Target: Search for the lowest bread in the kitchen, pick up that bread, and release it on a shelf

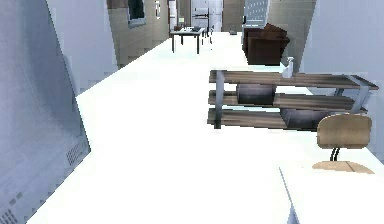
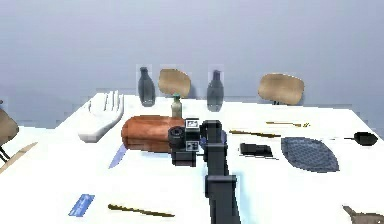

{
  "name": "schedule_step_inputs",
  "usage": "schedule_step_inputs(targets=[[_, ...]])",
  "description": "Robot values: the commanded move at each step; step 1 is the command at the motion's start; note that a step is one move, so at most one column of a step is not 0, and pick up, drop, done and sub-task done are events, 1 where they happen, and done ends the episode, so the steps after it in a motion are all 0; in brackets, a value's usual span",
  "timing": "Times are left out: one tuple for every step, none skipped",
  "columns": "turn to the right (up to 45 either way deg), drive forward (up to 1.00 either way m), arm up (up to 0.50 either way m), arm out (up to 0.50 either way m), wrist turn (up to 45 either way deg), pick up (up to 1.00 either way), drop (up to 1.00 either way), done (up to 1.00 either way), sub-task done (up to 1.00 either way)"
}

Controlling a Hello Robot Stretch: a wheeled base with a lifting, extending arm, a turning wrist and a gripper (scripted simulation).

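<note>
A reddish-brown bread loaf (image 2: 150, 132) lies on the white table (image 2: 60, 175) in the arm side view, left of centre. My arm, a dark bar, rises from the bottom edge, and the gripper (image 2: 181, 142) sits at the loaf's right end. The loaf rests on the tabletop right at the fingers, so I cannot tell whether the gripper holds anything. In the forward view a low shelf unit (image 1: 285, 98) with three wooden boards on a metal frame stands at the right.
On the table are a white hand statue (image 2: 103, 115), two grey bottles (image 2: 146, 87) (image 2: 214, 90), a small bottle (image 2: 177, 105), a dark plate (image 2: 308, 152) and cutlery. Chairs (image 2: 280, 88) stand behind it. The shelf carries a bottle (image 1: 288, 66) and dark boxes (image 1: 255, 93). A chair (image 1: 343, 132) stands nearby, with white open floor ahead.
</note>
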Motion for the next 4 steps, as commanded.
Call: schedule_step_inputs(targets=[[0.0, 0.0, 0.14, 0.0, 0.0, 0.0, 0.0, 0.0, 0.0], [0.0, 0.0, 0.0, 0.0, -45.0, 0.0, 0.0, 0.0, 0.0], [0.0, 0.0, 0.0, 0.0, -45.0, 0.0, 0.0, 0.0, 0.0], [0.0, 0.0, 0.0, 0.0, -42.0, 0.0, 0.0, 0.0, 0.0]])
